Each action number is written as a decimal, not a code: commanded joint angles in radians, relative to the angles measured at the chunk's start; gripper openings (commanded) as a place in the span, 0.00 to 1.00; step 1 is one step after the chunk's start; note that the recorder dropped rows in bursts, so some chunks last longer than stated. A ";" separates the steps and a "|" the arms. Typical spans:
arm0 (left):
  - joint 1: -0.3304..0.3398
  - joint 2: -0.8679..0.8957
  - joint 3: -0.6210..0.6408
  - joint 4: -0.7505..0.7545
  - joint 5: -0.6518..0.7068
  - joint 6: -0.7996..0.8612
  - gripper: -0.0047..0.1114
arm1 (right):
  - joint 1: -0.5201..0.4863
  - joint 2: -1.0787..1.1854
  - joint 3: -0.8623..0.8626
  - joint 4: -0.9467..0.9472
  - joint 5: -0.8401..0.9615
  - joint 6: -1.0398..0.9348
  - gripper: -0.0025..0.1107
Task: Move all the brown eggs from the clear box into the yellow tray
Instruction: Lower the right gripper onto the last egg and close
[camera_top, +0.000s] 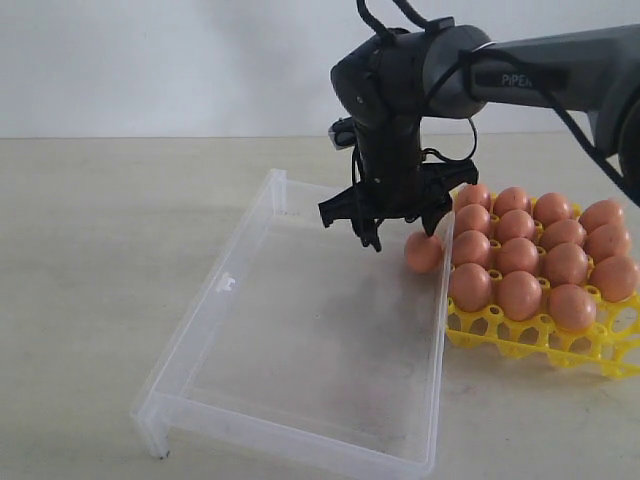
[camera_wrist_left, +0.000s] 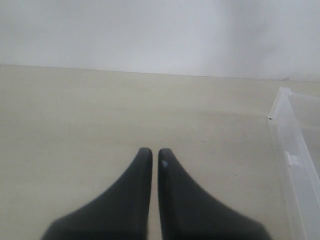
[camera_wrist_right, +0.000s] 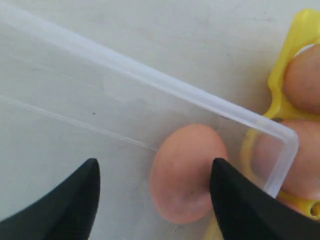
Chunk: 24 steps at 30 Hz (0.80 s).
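Nearest the lens, the low front wall of the large, shallow box of translucent clear plastic (camera_top: 280, 435) is seen on the pale counter (camera_top: 100, 250), its floor bare but for one smooth, oval, orange-brown egg (camera_top: 422, 252). That egg is lodged in the far corner, against the wall that runs alongside the bright yellow lattice egg tray (camera_top: 500, 335). It is probably held there by the two walls, which would stop it from rolling.

The other brown eggs (camera_top: 518, 255) are seated in the tray's cups in close rows. Bare yellow cells are judged to be left along the near edge.

The right end effector (camera_top: 400, 232) is hung over that corner with its fingers spread. The egg is bracketed between them, close to one finger and apart from the other, so nothing is pinched. Little room is left on the wall side, while open floor is offered on the other.

The left end effector (camera_wrist_left: 154, 152) is pressed together, empty, over bare counter beside the box.
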 joint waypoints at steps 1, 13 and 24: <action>-0.002 -0.002 0.003 -0.003 -0.008 0.002 0.08 | -0.004 0.010 -0.006 -0.029 -0.013 0.028 0.52; -0.002 -0.002 0.003 -0.003 -0.008 0.002 0.08 | -0.004 0.054 -0.006 -0.010 0.015 0.061 0.52; -0.002 -0.002 0.003 -0.003 -0.008 0.002 0.08 | -0.004 0.054 -0.006 0.019 0.011 0.061 0.23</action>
